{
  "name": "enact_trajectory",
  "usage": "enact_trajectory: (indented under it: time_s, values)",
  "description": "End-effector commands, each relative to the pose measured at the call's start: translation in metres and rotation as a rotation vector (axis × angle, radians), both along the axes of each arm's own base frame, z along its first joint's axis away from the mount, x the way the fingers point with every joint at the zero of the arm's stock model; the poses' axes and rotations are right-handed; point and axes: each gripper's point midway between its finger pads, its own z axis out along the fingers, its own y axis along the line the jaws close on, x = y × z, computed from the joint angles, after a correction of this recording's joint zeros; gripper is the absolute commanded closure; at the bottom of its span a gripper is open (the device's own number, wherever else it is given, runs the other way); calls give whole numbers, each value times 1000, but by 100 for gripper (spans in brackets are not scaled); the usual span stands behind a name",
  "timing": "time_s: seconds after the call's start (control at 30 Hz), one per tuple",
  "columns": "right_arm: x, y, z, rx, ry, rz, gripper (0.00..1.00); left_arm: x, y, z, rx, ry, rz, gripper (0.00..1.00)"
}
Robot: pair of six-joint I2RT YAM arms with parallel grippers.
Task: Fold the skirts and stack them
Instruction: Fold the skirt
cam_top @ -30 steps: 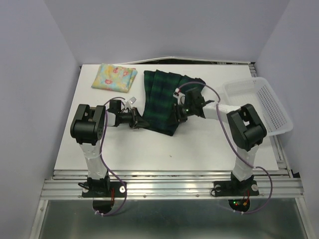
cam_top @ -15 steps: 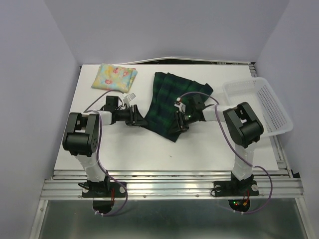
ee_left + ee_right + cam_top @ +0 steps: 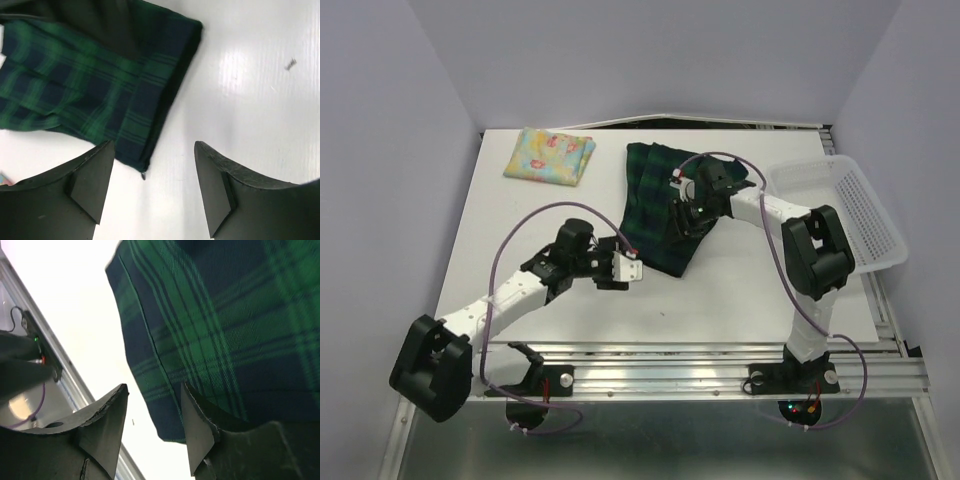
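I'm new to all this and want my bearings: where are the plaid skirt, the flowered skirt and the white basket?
plaid skirt (image 3: 650, 200), top view, left half of the cloth.
flowered skirt (image 3: 550, 155), top view, middle of the folded cloth.
white basket (image 3: 870, 210), top view, its mesh right wall.

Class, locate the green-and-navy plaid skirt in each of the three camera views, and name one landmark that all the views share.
Top external: plaid skirt, centre of the picture, partly under the right arm.
Left wrist: plaid skirt fills the upper left.
Right wrist: plaid skirt fills the upper right.
Shared landmark: the white table, bare beside the skirt in every view.
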Motion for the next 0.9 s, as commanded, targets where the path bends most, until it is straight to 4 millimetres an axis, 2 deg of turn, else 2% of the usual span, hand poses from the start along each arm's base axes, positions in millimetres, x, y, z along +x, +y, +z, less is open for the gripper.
enact_trajectory:
  time_s: [0.0,0.1,0.13,0.2,0.23,0.43,0.47,0.57,0.6,0.63,0.73,0.77,0.8,0.87]
  values:
    - [37,2,33,3,-165,-53,48,14,-4,-32,188,-228,-95,24]
    - [48,3,20,-25,-173,-48,50,24,-16,-41,199,-245,-86,25]
    - [47,6,7,-43,-158,-37,50,28,-21,-47,205,-243,-88,25]
    - [47,9,-5,-61,-155,-14,51,36,-28,-46,201,-248,-90,24]
    - [45,10,-21,-85,-137,-1,52,39,-33,-51,210,-246,-97,25]
    - [41,4,-79,-209,-84,18,53,58,-36,-72,284,-271,-90,27]
    - [40,2,-92,-229,-64,22,54,62,-36,-81,308,-266,-92,27]
    - [35,-3,-105,-270,-26,37,56,67,-33,-99,366,-252,-96,32]
    - [34,-5,-109,-280,-18,37,58,71,-34,-99,375,-265,-102,34]
    - [34,-7,-111,-293,-19,32,58,68,-32,-109,403,-240,-122,36]
    - [34,-10,-117,-317,-3,30,58,66,-33,-119,439,-223,-170,48]
    - [34,-11,-119,-318,-15,55,58,65,-34,-119,440,-224,-181,54]
    - [34,-9,-121,-317,-3,56,59,65,-35,-119,436,-220,-181,63]
    - [34,-7,-122,-306,1,61,59,65,-37,-114,426,-203,-183,74]
